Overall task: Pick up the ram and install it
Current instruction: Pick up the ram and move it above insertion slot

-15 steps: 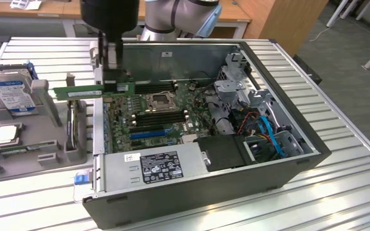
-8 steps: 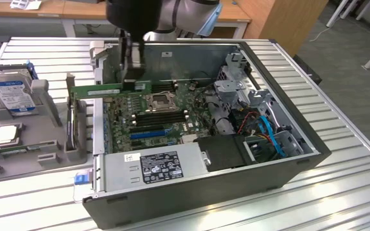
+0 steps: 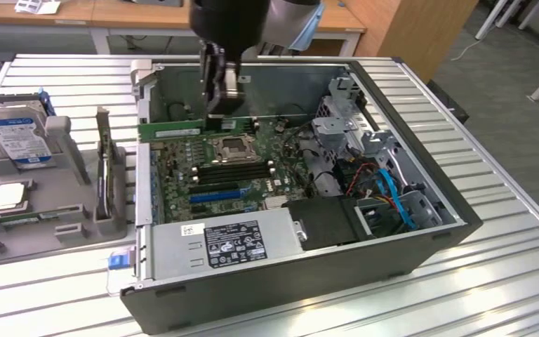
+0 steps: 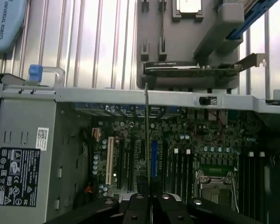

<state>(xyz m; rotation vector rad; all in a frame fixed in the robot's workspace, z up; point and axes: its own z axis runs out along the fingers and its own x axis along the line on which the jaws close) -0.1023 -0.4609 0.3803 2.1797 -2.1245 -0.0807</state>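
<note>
The ram (image 3: 171, 130) is held clenched edge-on in the gripper (image 3: 221, 111), apparently just above the motherboard (image 3: 180, 158) inside the open computer case (image 3: 279, 288)

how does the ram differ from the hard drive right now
The ram is a thin green stick; the hard drive is a silver box with a blue label. The ram is clamped in the gripper over the open case; the hard drive rests in the grey holder outside it.
</note>
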